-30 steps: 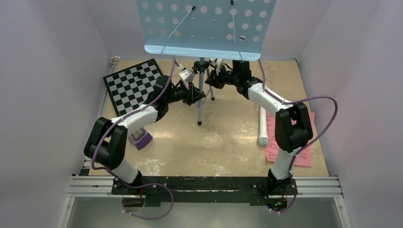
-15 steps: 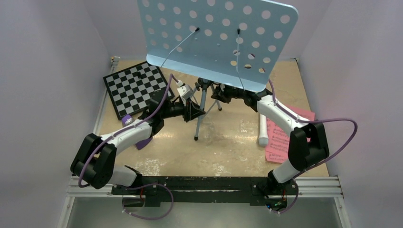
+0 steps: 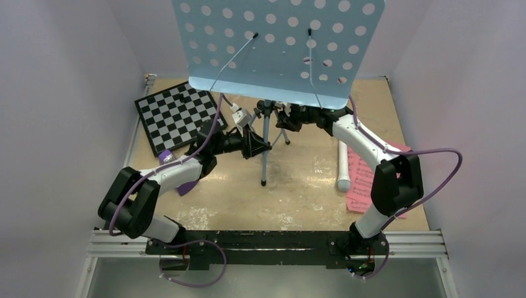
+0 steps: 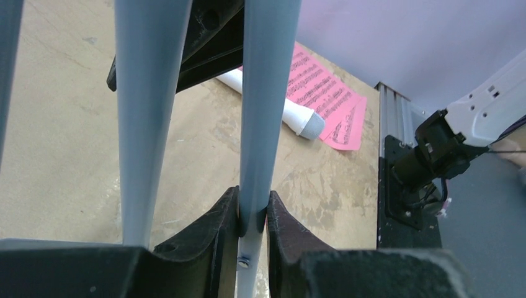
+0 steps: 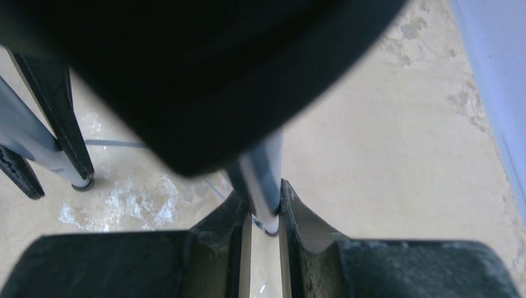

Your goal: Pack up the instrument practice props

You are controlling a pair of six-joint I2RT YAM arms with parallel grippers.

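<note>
Now stands squarer than half a second back: light-blue perforated music stand [image 3: 273, 56], slanting less steeply down to the right, top edge cut off by the overhead view. Shows front tripod foot [image 3: 265, 183] shifted slightly right on the counter [image 3: 298, 198]. Shows right elbow drawn in toward its base, left arm folded a bit closer.

Left hand [image 4: 253, 214]: narrow, pinching one grey-blue tripod leg [image 4: 257, 124] between both fingers, a second leg just beside, ungripped. Right hand [image 5: 260, 211]: narrow too, nipped on a thin tripod leg [image 5: 265, 177] under the stand's desk.

Elsewhere: white microphone flat at counter right, touching left edge of pink sheet-music pages [image 3: 372, 180]. Purple wedge [image 3: 184, 185] at counter left, partly hidden under left forearm. Chessboard [image 3: 177, 115] at far left, apart from the stand.
</note>
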